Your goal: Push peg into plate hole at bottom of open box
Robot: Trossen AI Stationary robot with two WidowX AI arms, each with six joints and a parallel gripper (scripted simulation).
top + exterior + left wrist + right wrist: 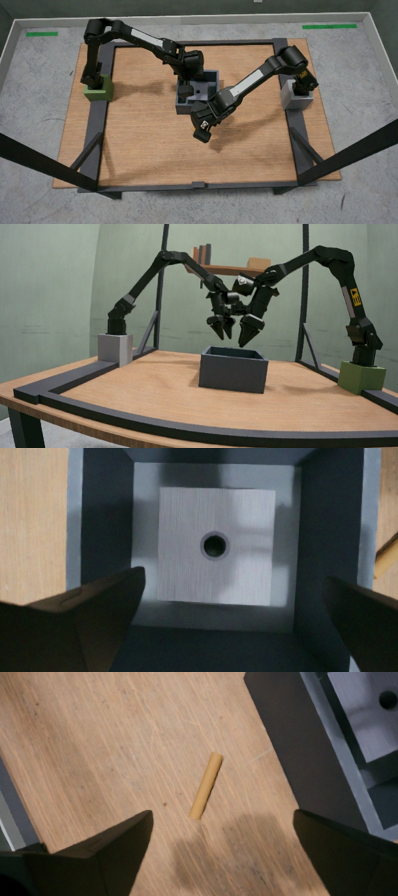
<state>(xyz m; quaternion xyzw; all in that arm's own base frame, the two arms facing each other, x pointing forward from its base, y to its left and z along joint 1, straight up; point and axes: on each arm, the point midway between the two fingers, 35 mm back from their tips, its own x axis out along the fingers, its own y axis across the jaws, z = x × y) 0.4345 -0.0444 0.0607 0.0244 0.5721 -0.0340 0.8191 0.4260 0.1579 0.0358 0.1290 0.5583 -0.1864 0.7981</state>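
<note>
The tan peg [206,786] lies flat on the wooden table, in front of the open dark grey box [214,77] [233,374] [300,747]. Its end also shows at the right edge of the left wrist view [385,555]. A light grey plate [185,543] [367,722] [198,92] with a round hole [215,545] [388,699] lies on the box floor. My left gripper [185,91] [247,336] [233,580] is open and empty, hanging over the box. My right gripper [203,131] [222,329] [222,816] is open and empty, above the peg with a finger on each side.
A dark frame [98,111] runs around the wooden table [147,146]. The left arm stands on a green block [99,89] and the right arm on a grey block [293,98]. Black struts [352,153] cross the near corners.
</note>
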